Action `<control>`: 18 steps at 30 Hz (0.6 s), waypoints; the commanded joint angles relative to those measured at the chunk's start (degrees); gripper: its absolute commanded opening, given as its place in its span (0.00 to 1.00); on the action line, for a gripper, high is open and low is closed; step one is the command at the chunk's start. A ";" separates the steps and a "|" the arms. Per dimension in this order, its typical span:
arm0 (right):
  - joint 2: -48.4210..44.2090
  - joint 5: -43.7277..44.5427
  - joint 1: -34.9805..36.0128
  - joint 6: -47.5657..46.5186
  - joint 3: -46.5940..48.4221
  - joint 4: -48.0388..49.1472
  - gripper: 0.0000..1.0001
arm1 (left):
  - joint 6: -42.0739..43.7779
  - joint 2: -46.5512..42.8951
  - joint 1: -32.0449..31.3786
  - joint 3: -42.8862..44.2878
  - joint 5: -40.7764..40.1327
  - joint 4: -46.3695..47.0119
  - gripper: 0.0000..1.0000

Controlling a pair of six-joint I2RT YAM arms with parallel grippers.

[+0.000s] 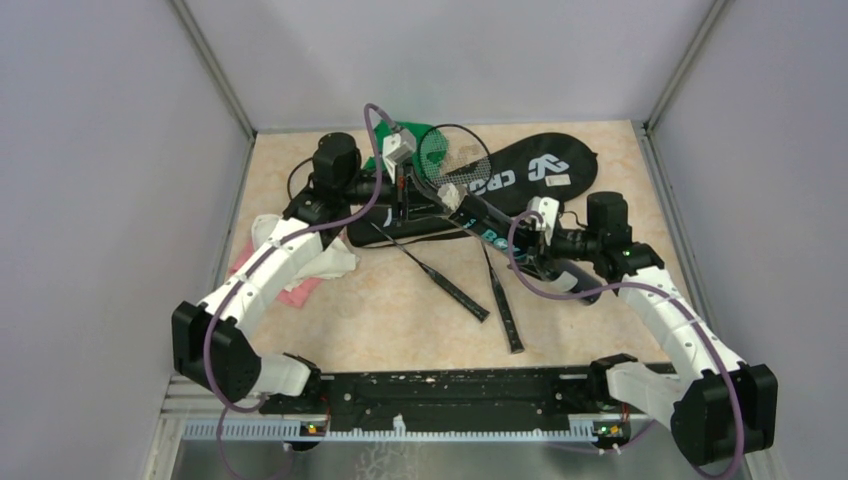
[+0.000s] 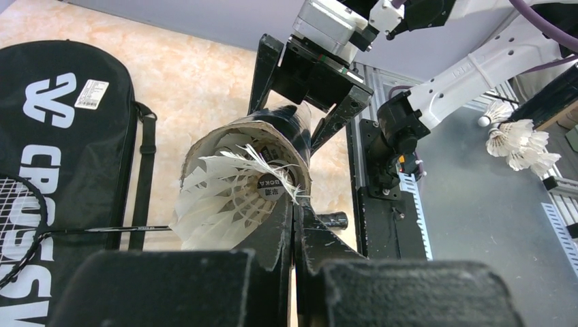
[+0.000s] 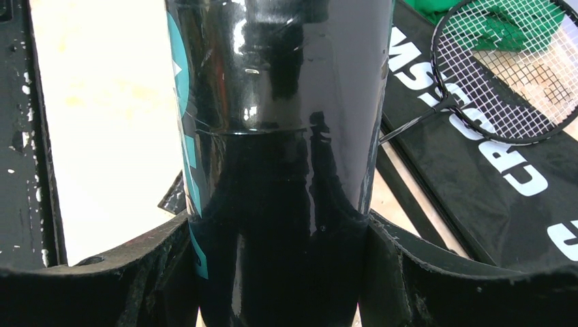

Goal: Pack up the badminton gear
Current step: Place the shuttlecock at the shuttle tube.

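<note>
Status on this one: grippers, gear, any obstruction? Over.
Right gripper clamped on tube. Left gripper shut at tube mouth, against shuttlecock inside. Rackets unpacked, one head on bag. Nothing else in the way.

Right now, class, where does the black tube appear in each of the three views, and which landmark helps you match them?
Top external: tube slants just right of centre, before the bag.
Left wrist: centre, its open mouth facing us, shuttlecocks inside.
Right wrist: centre, filling the picture top to bottom.
Shared landmark: the bag's white lettering, in all three.
</note>
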 commanded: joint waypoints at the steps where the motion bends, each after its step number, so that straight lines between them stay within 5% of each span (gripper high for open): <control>1: -0.88 -2.71 0.67 0.60 0.50 3.19 0.33 | 0.00 -2.53 -0.38 -1.86 3.47 4.67 0.03; 18: -1.26 -3.46 0.67 -1.77 0.03 1.37 0.34 | -2.64 3.34 -2.23 1.60 6.11 6.27 0.22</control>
